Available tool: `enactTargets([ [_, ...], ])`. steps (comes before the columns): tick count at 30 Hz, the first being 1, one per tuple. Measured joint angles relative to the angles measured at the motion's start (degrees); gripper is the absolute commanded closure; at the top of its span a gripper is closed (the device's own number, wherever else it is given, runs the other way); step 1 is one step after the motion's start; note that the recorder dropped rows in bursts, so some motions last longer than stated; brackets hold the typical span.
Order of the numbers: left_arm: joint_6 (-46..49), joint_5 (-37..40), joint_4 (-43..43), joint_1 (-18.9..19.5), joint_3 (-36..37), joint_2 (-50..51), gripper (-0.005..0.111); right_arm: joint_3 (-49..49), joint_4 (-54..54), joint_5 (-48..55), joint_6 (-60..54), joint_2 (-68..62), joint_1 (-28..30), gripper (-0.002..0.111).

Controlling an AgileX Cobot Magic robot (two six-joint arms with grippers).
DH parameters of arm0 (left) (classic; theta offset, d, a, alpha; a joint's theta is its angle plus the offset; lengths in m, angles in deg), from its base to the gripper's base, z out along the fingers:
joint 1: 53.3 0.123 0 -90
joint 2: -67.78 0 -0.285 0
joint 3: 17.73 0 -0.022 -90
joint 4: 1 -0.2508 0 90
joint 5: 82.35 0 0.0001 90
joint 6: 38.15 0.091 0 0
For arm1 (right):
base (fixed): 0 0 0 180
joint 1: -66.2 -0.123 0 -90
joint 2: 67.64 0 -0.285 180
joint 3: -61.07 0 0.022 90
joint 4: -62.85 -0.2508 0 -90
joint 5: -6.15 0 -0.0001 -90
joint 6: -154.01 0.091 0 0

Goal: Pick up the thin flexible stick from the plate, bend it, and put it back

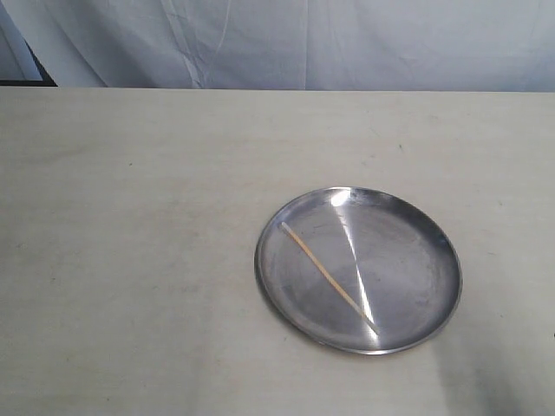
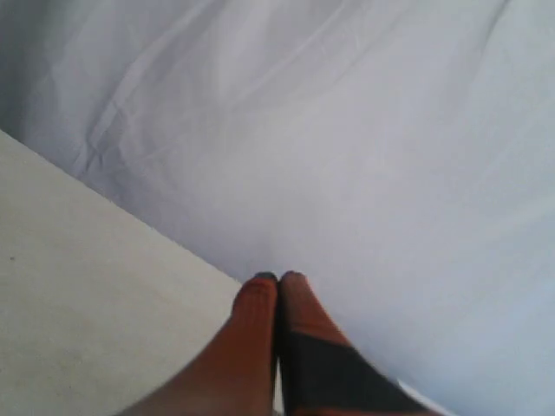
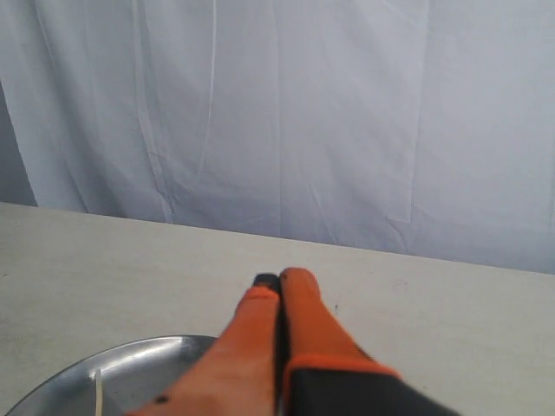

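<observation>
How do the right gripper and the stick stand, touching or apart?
Apart. Exterior view: the thin stick lies alone on the metal plate; the right gripper is nowhere near.

Materials and finish, as observed.
The plate (image 1: pixel 408 269) is polished silver metal, glossy, with bright streak reflections. The thin flexible stick (image 1: pixel 328 275) looks matt, smooth, pale tan. The surface (image 1: pixel 130 260) is matt off-white, faintly grained and scuffed. The backdrop (image 1: pixel 347 43) is creased white cloth. The left gripper (image 2: pixel 277 277) and right gripper (image 3: pixel 279 277) are matt orange with black sections; their material cannot be determined.

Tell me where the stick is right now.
In the exterior view the stick lies diagonally inside the plate, across its left half, right of the table's middle.
</observation>
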Motion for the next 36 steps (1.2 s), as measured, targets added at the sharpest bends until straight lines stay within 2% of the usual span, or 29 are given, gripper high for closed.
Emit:
enactTargets([
  [3,0.1,4.1,-2.2,0.0,0.0,0.0,0.106,0.0,0.0,0.0,0.0,0.0,0.0,0.109],
  [11,6.4,4.4,-2.3,0.0,-3.0,0.0,0.106,0.0,0.0,0.0,0.0,0.0,0.0,0.109],
  [14,4.8,3.7,-9.5,0.0,-5.0,0.0,0.106,0.0,0.0,0.0,0.0,0.0,0.0,0.109],
  [16,-2.4,4.0,-22.7,0.0,-6.3,0.0,0.106,0.0,0.0,0.0,0.0,0.0,0.0,0.109],
  [18,-13.6,4.6,-39.3,0.0,-6.9,0.0,0.106,0.0,0.0,0.0,0.0,0.0,0.0,0.109],
  [20,-30.3,4.9,-56.6,0.0,-7.0,0.0,0.106,0.0,0.0,0.0,0.0,0.0,0.0,0.109],
  [22,-45.4,4.9,-70.4,0.0,-6.9,0.0,0.106,0.0,0.0,-0.1,0.0,0.0,0.0,0.109],
  [24,-57.1,4.5,-80.4,0.0,-5.9,0.0,0.106,0.0,0.0,-0.1,0.0,0.0,0.0,0.109],
  [28,-64.6,2.1,-89.1,0.0,-2.9,0.0,0.106,0.0,0.0,-0.1,0.0,0.0,0.0,0.109],
  [36,-66.2,0.3,-92.5,0.0,3.0,-0.2,0.106,0.0,0.0,-0.1,0.0,0.0,0.0,0.109],
])
